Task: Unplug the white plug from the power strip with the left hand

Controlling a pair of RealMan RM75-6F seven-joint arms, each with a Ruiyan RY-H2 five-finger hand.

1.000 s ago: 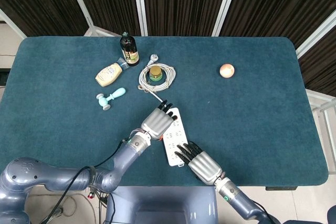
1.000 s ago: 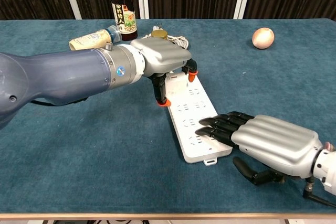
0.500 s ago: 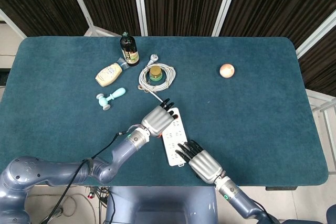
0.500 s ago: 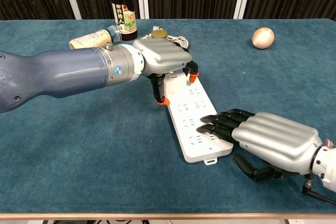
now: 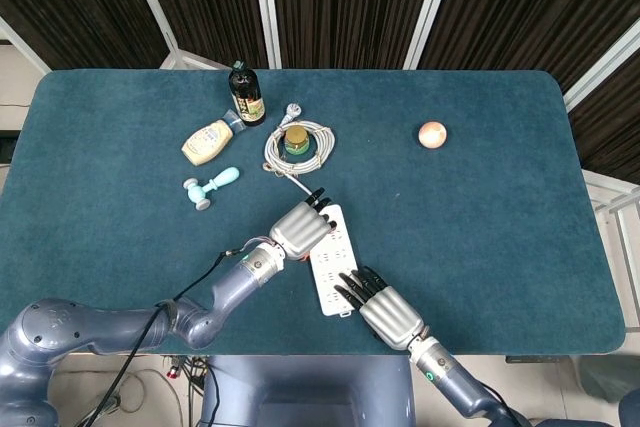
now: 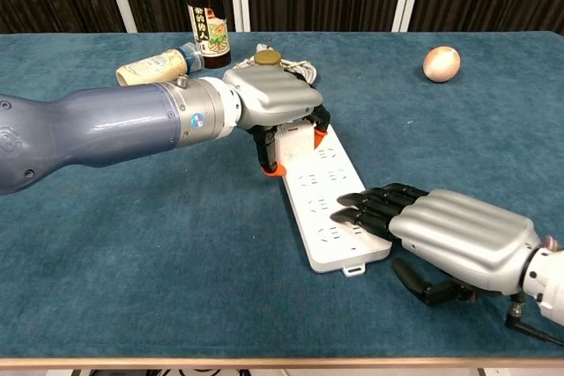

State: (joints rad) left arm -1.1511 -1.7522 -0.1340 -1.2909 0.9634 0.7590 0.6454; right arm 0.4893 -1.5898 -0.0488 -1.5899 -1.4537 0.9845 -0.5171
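The white power strip [image 5: 334,259] [image 6: 333,204] lies on the blue table near the front edge, running away from me. My left hand [image 5: 300,228] [image 6: 270,99] covers its far end, and its thumb and fingers close around the white plug [image 6: 296,136]. The head view hides the plug under the hand. My right hand [image 5: 386,313] [image 6: 451,232] lies flat with its fingertips [image 6: 357,210] pressing on the strip's near end, holding nothing. The strip's white cable [image 5: 289,180] runs back to a coil [image 5: 318,150].
A gold-lidded jar [image 5: 296,138] sits inside the coil. A dark bottle [image 5: 246,95] [image 6: 207,15], a squeeze bottle [image 5: 208,141] [image 6: 154,65] and a teal tool [image 5: 212,187] stand at the back left. A round fruit [image 5: 432,134] [image 6: 441,63] sits at the back right.
The left hand's fingers have drawn in tighter around the white plug at the strip's far end. The right hand has stayed pressed on the near end.
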